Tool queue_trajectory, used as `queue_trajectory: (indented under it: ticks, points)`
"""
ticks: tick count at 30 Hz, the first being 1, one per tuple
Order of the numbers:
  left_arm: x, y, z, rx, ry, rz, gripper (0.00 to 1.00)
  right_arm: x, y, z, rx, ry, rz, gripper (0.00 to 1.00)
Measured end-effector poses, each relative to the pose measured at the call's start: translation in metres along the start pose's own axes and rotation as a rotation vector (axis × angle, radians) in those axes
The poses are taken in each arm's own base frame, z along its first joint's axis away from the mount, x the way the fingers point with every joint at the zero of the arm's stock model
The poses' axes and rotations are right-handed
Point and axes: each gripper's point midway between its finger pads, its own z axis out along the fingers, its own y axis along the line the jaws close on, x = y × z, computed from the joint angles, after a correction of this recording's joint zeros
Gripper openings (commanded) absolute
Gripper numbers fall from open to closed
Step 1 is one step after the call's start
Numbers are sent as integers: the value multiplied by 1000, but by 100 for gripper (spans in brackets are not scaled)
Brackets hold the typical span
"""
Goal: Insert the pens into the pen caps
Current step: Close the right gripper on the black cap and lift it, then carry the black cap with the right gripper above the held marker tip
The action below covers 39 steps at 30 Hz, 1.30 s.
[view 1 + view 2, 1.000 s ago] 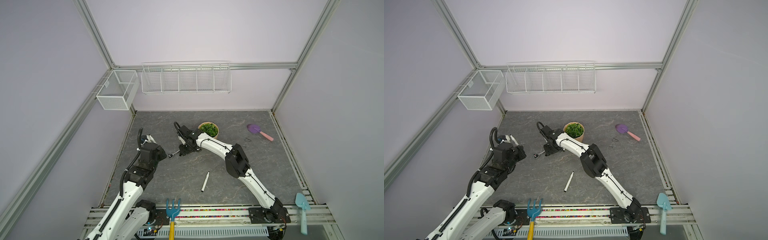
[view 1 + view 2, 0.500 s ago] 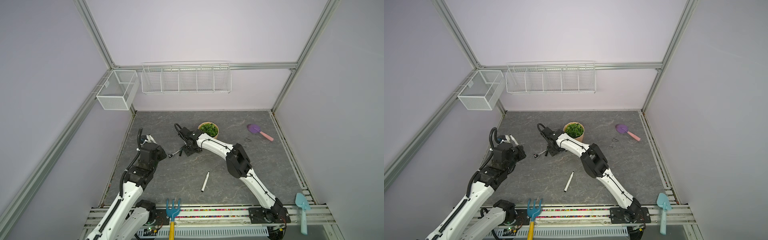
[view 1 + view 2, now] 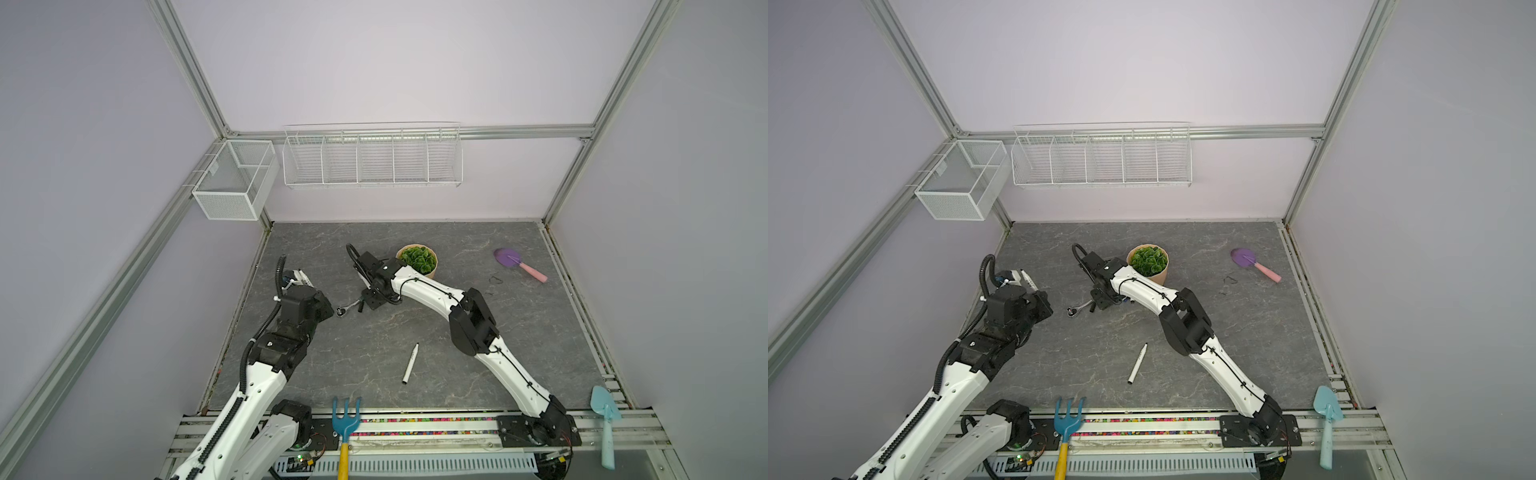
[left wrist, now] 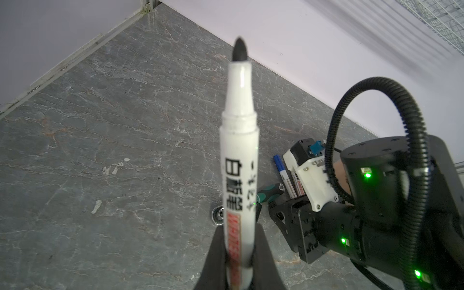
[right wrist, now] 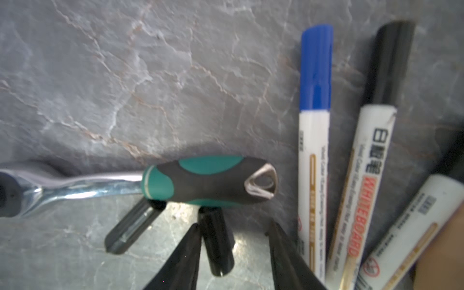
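Uncapped pen (image 4: 238, 160) in left tool (image 4: 239, 237); second pen (image 3: 409, 363) flat mid-table; 3 capped pens (image 5: 313, 163) fanned; 2 blk caps (image 5: 217, 241) loose beside.

Grey stone-look table (image 3: 540, 340) carries a loose pen (image 3: 410, 363), ratchet wrench (image 3: 349, 308), potted plant (image 3: 417, 258) and purple scoop (image 3: 521, 267).

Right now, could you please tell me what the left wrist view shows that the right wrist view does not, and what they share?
Only the left wrist view: the left hand gripping an uncapped marker pen, its black tip exposed, plus the right arm. Only the right wrist view: two loose black caps, one between the open fingers of the right hand. Both: the green-handled ratchet wrench, the blue-capped pen and the red-lettered pen beside it.
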Motion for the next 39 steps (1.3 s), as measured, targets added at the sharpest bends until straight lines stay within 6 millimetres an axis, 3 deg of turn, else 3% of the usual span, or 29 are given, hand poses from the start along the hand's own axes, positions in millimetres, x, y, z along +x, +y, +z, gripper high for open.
queue_trajectory:
  ticks: [8,12,16,18,21,26,29,32,39]
  points:
    - [6,-9,0,54,35,54,0,-2,1,2,-6,-9,-39,12]
    - [13,-23,-1,134,73,107,0,-4,8,0,-72,-30,-26,9]
    - [23,-43,-4,253,123,164,0,8,11,-10,-164,-37,3,7]
    - [27,-52,-4,308,139,184,0,12,10,-24,-207,-54,32,7]
    - [40,-63,-2,392,170,209,0,4,0,-64,-277,-143,94,7]
    - [64,-77,6,520,233,238,0,-34,-35,-158,-405,-416,208,7]
    - [70,-89,7,589,242,259,0,-51,-54,-199,-477,-550,261,7]
    - [76,-105,3,661,241,303,0,-63,-51,-218,-564,-612,268,8]
    - [106,-130,3,739,302,369,0,-59,-13,-231,-771,-607,223,8]
